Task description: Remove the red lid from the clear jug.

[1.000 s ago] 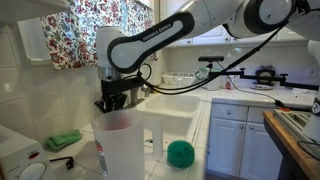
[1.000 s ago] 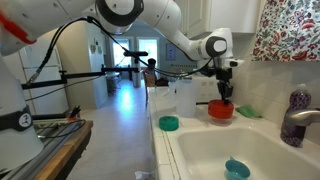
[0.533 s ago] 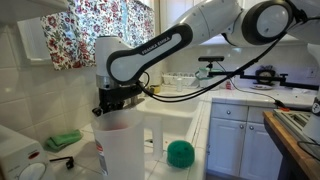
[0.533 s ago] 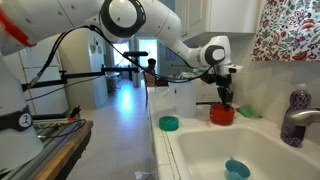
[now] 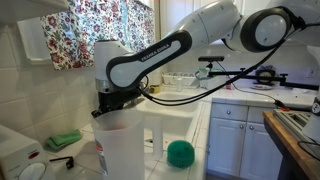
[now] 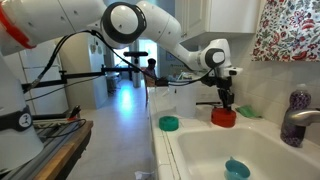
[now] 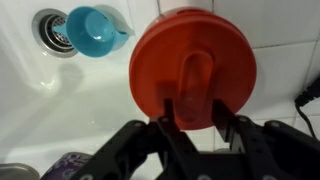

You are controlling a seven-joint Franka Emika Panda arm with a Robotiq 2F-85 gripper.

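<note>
I see the gripper (image 7: 197,112) with its fingers (image 7: 172,120) set close either side of the raised ridge on the red lid (image 7: 190,45); whether they pinch it I cannot tell. The lid sits on the counter, just beside the white sink (image 7: 40,95).

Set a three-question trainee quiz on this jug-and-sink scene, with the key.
1. True or false: in the wrist view, the gripper is positioned over the red lid.
2. What lies in the sink near the drain? A) blue cup B) yellow sponge C) metal spoon
3. Fill in: in an exterior view, the round object beside the clear jug is coloured ____.
Key: 1 true; 2 A; 3 green.
</note>
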